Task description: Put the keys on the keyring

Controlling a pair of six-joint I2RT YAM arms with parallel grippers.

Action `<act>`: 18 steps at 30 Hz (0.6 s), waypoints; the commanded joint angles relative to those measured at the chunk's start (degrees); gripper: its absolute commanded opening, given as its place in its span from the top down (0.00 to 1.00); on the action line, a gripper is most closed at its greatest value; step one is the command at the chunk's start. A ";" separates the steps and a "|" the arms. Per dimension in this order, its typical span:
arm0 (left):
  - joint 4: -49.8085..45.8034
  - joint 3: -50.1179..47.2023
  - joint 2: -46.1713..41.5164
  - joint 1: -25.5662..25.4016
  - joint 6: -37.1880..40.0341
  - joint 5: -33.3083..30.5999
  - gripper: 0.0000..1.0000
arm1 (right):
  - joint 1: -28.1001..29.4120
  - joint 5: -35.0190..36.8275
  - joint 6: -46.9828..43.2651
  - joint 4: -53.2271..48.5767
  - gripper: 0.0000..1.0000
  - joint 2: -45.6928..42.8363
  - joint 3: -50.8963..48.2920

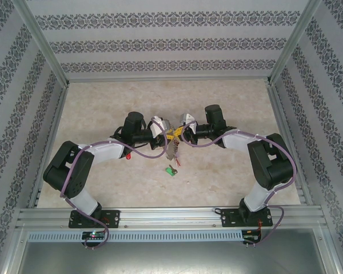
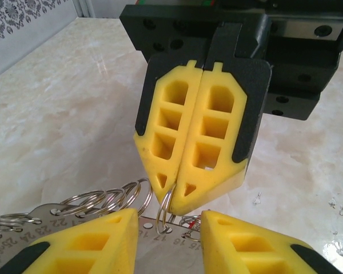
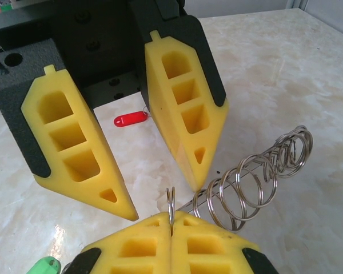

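Note:
My right gripper (image 3: 171,218) is shut on one small silver ring (image 3: 170,200) of the keyring (image 2: 171,251), a silver piece stamped with numbers. A row of small rings (image 3: 257,177) is strung along it. My left gripper (image 2: 170,214) faces the right gripper (image 2: 171,200) tip to tip. It stands open, a finger on each side of the numbered piece and not clamping it. The two meet above the table's middle, left gripper (image 1: 167,135) and right gripper (image 1: 180,136). A solid red key (image 3: 130,119) lies loose on the marble, under the left forearm in the top view (image 1: 128,156). The key with the white label window is out of view.
A green tag (image 1: 171,170) lies on the table in front of the grippers, and its tip shows at the right wrist view's lower left (image 3: 43,267). Part of the keyring hangs below the grippers (image 1: 172,151). An aluminium frame (image 1: 171,216) and patterned walls enclose the marble table (image 1: 228,103).

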 commanded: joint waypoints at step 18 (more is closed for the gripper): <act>-6.65 4.00 1.61 -0.41 3.77 1.15 1.00 | -0.07 -2.33 -0.34 0.44 1.00 -1.57 0.74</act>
